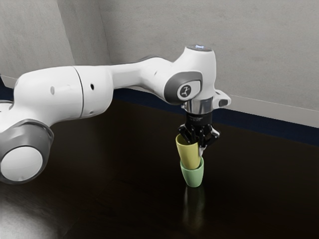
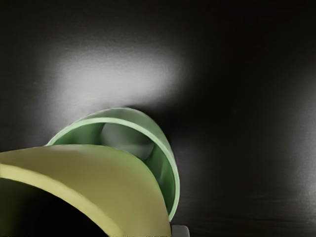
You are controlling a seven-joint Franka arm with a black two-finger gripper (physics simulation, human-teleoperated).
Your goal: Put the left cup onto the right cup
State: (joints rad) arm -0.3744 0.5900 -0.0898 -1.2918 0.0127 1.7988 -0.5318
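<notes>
A yellow cup (image 1: 189,152) sits tilted inside the mouth of a green cup (image 1: 192,175) that stands upright on the dark table (image 1: 124,199). My gripper (image 1: 200,144) hangs straight down over them, its black fingers around the yellow cup's rim on the exterior view's right side. In the wrist view the yellow cup (image 2: 94,187) lies just under my hand, and the green cup's rim (image 2: 165,153) curves around and behind it.
The dark glossy table stretches wide around the cups. A grey wall with a pale baseboard (image 1: 269,124) runs along its far edge. My white arm (image 1: 99,92) reaches in from the exterior view's left.
</notes>
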